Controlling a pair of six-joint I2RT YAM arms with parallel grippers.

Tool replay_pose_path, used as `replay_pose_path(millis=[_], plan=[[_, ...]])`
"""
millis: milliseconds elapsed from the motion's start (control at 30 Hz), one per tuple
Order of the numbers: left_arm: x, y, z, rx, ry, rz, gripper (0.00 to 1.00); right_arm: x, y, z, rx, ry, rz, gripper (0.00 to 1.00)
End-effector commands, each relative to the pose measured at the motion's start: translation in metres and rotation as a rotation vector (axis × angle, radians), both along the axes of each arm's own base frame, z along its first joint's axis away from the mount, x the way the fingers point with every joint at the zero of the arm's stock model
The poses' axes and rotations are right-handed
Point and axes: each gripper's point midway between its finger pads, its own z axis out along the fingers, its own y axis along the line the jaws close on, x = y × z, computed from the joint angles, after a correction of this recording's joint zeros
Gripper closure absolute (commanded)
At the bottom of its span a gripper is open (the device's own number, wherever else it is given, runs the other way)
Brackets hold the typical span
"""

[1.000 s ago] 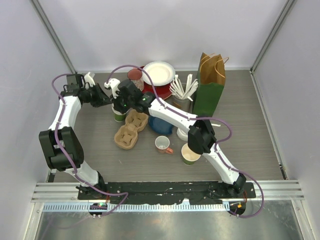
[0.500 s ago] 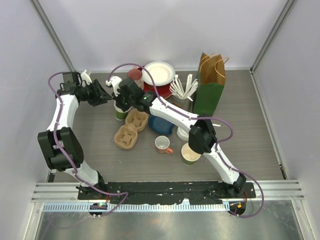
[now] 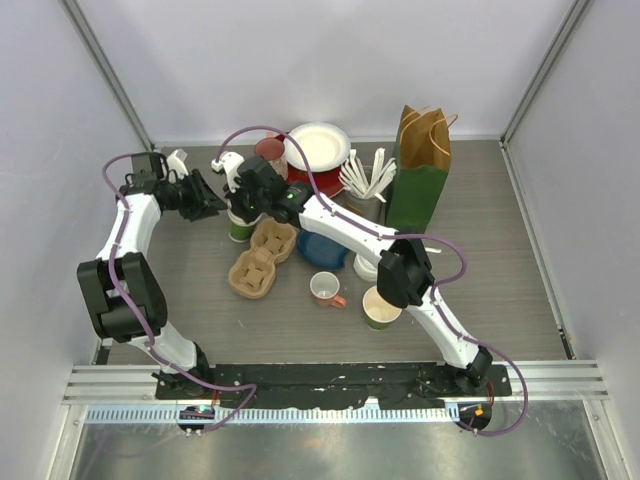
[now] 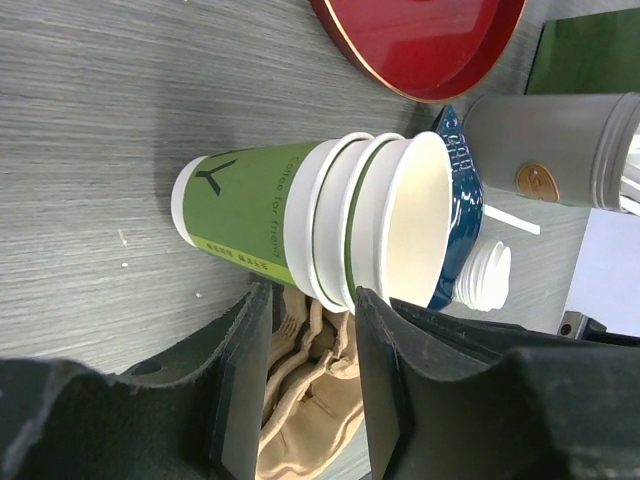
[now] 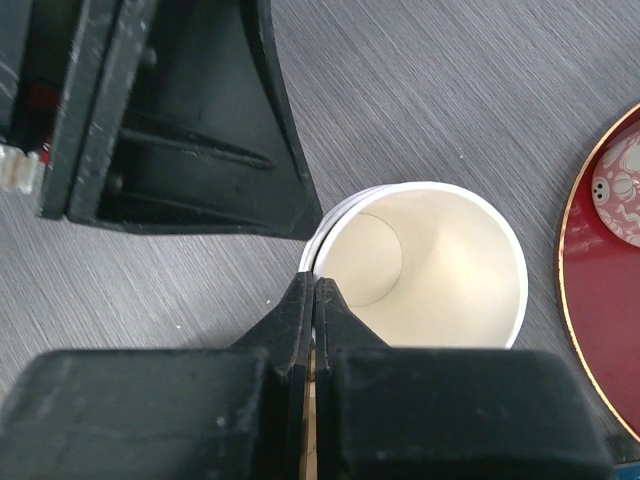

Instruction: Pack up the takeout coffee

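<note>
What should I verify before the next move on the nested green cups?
1. Jaws of the left gripper apart: ok. The stack of green cups sits just beyond its fingertips, not between them.
2. Jaws of the right gripper shut: ok. They meet at the rim of the top cup.
3. Rim wall actually pinched between them: cannot tell.
4. Stack upright on the table: ok.
5. Visible wells of the pulp carrier beside the stack empty: ok.
</note>
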Motion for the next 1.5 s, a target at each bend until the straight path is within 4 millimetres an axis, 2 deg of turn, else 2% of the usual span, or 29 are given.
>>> replay_pose_path(millis=[0,267,533,700,967,1167,1200,1267,1300,1400,1433,1467], plan=[[0.008,-0.006,0.005,-0.018,-0.042,-0.024,0.58,-0.005,0.004,0.086,0.151,-0.092,0.018,0.99],[0.007,-0.007,-0.010,-0.002,-0.015,-0.030,0.60,-0.011,0.008,0.086,0.153,-0.090,0.035,0.99],[0.003,0.000,-0.027,0.047,0.011,-0.023,0.62,-0.009,0.002,0.110,0.174,-0.133,0.022,0.99],[0.003,0.002,-0.026,0.069,0.007,-0.030,0.63,-0.008,-0.003,0.124,0.182,-0.162,0.009,0.99],[0.004,0.003,-0.018,0.076,-0.008,-0.038,0.63,-0.014,-0.016,0.165,0.220,-0.210,0.000,0.99],[0.007,0.008,-0.008,0.090,-0.033,-0.037,0.62,-0.019,-0.029,0.183,0.221,-0.221,-0.015,0.99],[0.008,0.009,-0.004,0.092,-0.043,-0.038,0.62,-0.023,-0.034,0.194,0.232,-0.230,-0.016,0.99],[0.005,0.009,-0.002,0.093,-0.038,-0.045,0.61,-0.029,-0.043,0.202,0.225,-0.222,-0.026,0.99],[0.006,0.009,0.003,0.099,-0.052,-0.051,0.61,-0.034,-0.053,0.218,0.238,-0.230,-0.034,0.99],[0.004,0.010,0.012,0.121,-0.072,-0.065,0.59,-0.042,-0.083,0.227,0.189,-0.223,-0.097,0.99],[0.004,0.011,0.014,0.127,-0.076,-0.065,0.58,-0.052,-0.105,0.241,0.175,-0.223,-0.120,0.99],[0.002,0.011,0.015,0.133,-0.069,-0.068,0.57,-0.051,-0.119,0.235,0.136,-0.219,-0.168,0.99]])
